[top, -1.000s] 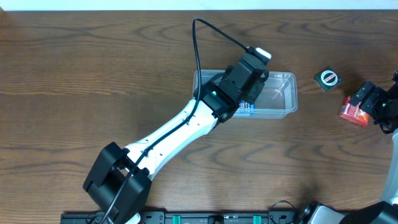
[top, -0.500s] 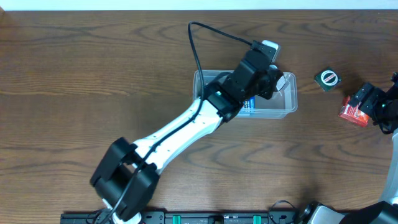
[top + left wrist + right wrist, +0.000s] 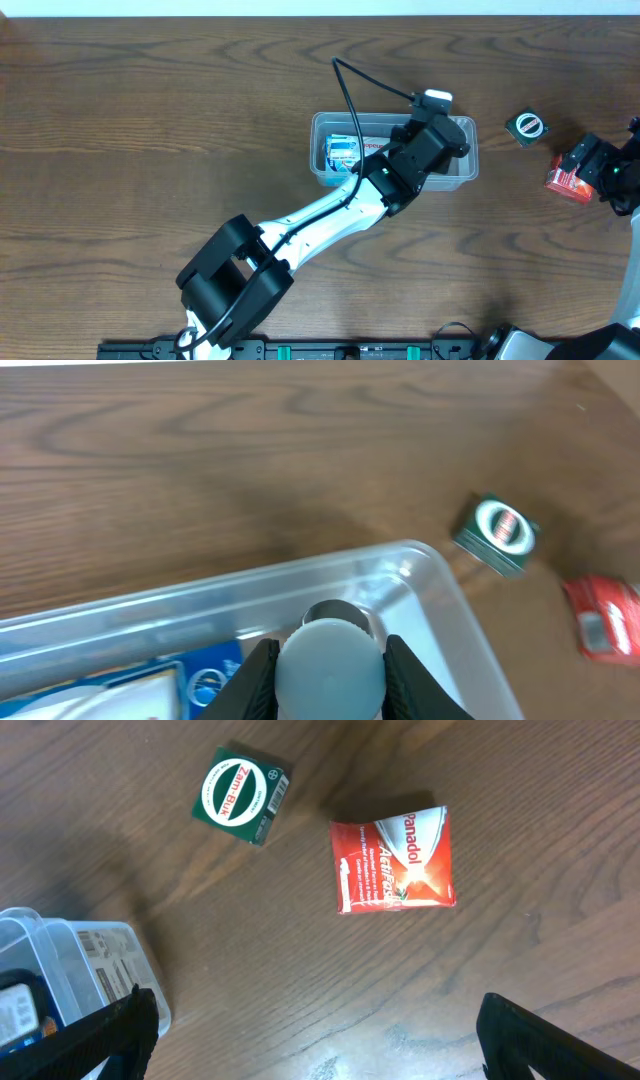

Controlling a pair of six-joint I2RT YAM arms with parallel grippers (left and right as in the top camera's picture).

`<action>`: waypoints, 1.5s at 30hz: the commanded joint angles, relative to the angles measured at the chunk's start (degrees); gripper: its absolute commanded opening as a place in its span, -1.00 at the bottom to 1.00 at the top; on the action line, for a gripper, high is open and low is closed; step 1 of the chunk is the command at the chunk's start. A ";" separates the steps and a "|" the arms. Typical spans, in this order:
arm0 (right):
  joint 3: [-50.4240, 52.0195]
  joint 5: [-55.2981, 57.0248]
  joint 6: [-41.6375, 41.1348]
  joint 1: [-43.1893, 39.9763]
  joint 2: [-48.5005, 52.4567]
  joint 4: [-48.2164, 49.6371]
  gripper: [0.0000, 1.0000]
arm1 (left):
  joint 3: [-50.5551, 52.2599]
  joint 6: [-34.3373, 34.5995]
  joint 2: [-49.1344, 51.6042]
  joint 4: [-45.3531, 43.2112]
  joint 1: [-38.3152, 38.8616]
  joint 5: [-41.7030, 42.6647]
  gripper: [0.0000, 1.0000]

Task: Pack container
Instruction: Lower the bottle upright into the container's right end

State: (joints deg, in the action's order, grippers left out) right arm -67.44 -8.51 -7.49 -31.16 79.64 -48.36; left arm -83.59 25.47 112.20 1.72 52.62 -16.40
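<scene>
Woodgrain tabletop [image 3: 150, 120] bears the container [image 3: 316, 140], pale strip [image 3: 200, 7] beyond

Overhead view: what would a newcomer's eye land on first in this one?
The white left arm stretches diagonally across the table into the clear container at centre, with its gripper closed around a round grey object. Next come the blue-and-white packet in the container's left end, and the green box and red packet lying loose on the wood to the right.

Overhead top-down, wrist views close, sharing container [image 3: 320, 172]
</scene>
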 commanded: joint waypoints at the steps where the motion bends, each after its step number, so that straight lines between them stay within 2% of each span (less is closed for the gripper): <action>1: -0.33 -0.85 -0.83 0.81 -0.02 -0.04 0.98 | -1.51 2.97 -0.28 -0.35 -0.35 -5.33 -0.88; 11: -0.33 -2.49 -0.83 0.81 -0.02 -0.15 0.98 | -1.51 7.87 3.37 -0.35 -0.35 -5.33 -0.88; 45: -0.33 -3.56 -0.83 0.81 -0.02 -0.07 0.98 | -1.51 6.32 3.65 4.22 -0.59 -14.08 -0.86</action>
State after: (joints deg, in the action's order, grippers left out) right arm -67.44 -11.31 -7.46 -31.16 79.64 -48.40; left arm -83.59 32.80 116.46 5.89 52.29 -26.98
